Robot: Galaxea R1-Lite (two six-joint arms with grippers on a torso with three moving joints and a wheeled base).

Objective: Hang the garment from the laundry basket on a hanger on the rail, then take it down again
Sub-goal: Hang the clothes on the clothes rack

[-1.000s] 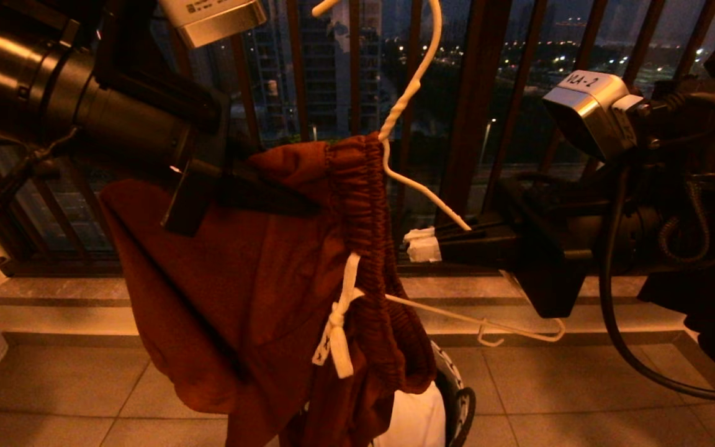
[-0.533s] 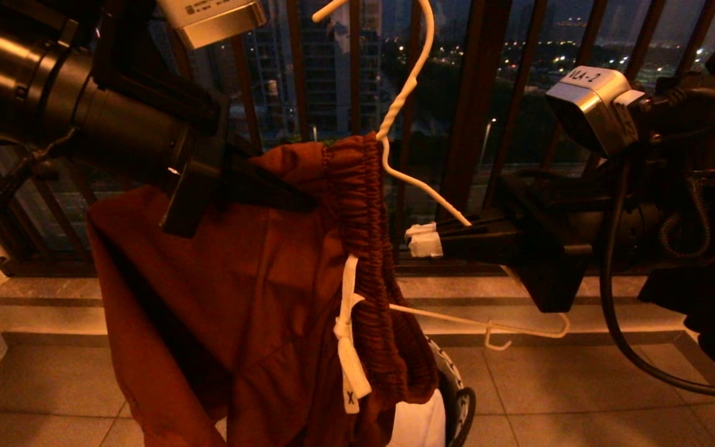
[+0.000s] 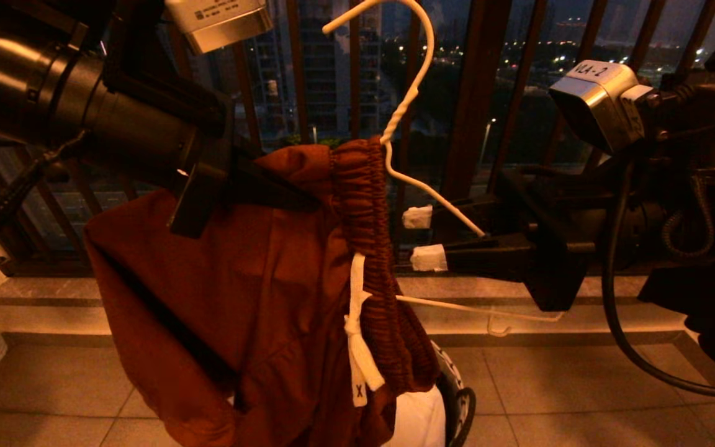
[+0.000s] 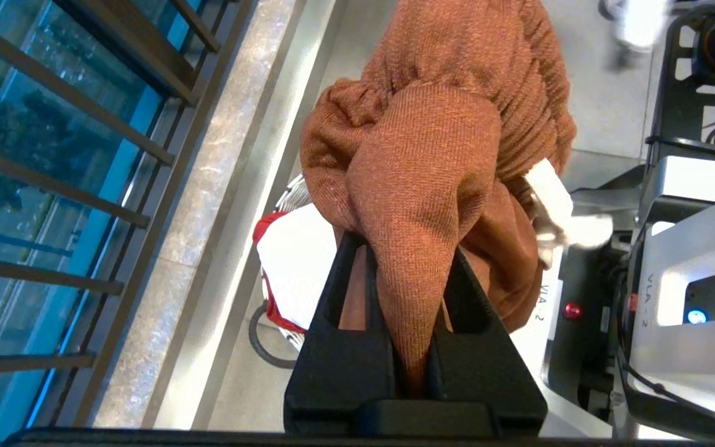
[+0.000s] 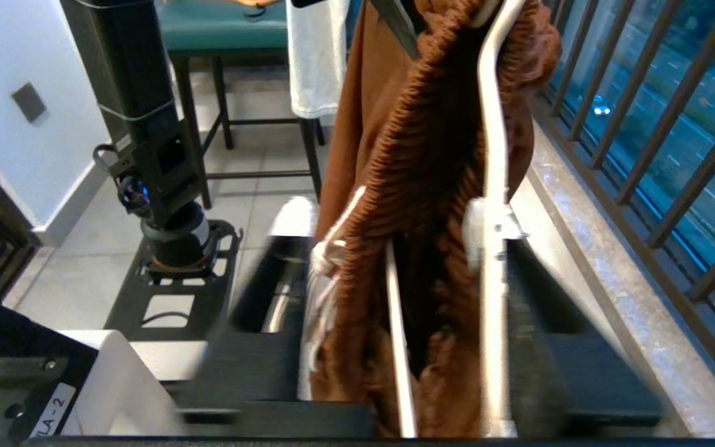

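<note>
**Left clamped, right fingers apart**

I have both arms raised in front of the head camera, reaching in toward each other from opposite sides. Left arm comes in from upper left, wrist angled down and inward. Left gripper [image 3: 283, 195] has its fingers [image 4: 481, 347] squeezed tight, cloth pinched between them, as the left wrist view shows. Right arm comes in from the right, forearm roughly level, wrist camera housing sitting above it. Right gripper [image 3: 422, 238] points toward the left arm; its white-padded fingertips [image 3: 428, 257] stand apart, one above the other, with a clear gap between them.
</note>
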